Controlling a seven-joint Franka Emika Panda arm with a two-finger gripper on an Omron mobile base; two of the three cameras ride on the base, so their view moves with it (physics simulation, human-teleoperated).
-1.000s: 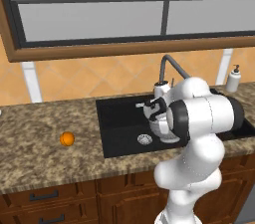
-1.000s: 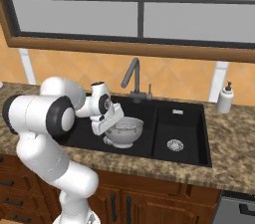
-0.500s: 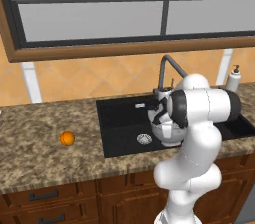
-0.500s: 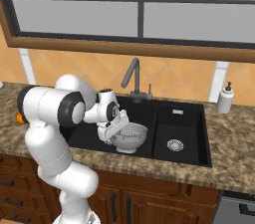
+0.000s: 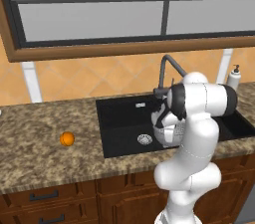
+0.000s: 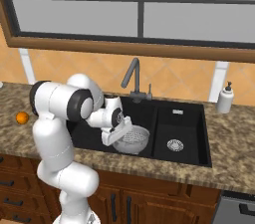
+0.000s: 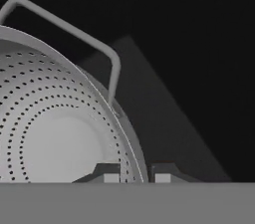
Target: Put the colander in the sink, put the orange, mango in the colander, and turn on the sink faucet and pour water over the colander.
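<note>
- Orange: sits alone on the granite counter, well to the left of the sink and well apart from the arm. Untouched; it has to wait because its container is not yet released.
- Mango: not identified in these views; position cannot be stated.
- Sink: black, double basin. Left basin holds the colander; its silver drain shows just left of the bowl. Second basin, seen from the right base camera, has its own drain and nothing else visible.
- Colander: low in the left basin, near the front wall, rim tilted slightly. Whether it rests on the basin floor or hangs just above it cannot be told.
- Gripper: fingers pinched narrow on the colander's rim. In the hand camera the two fingertips straddle the rim edge, one inside the perforated wall and one outside, with the wire handle arching beyond. A rim grip is the sensible choice, since the bowl is far too wide to span.
- Faucet: behind the basin, spout curving forward over it. Judgement: the colander is placed beneath the spout's reach so water can fall into it.
- Soap dispenser: on the counter at far right, not involved.
- Judgement: first step nearly complete; release comes next, then fetching the fruit.
</note>
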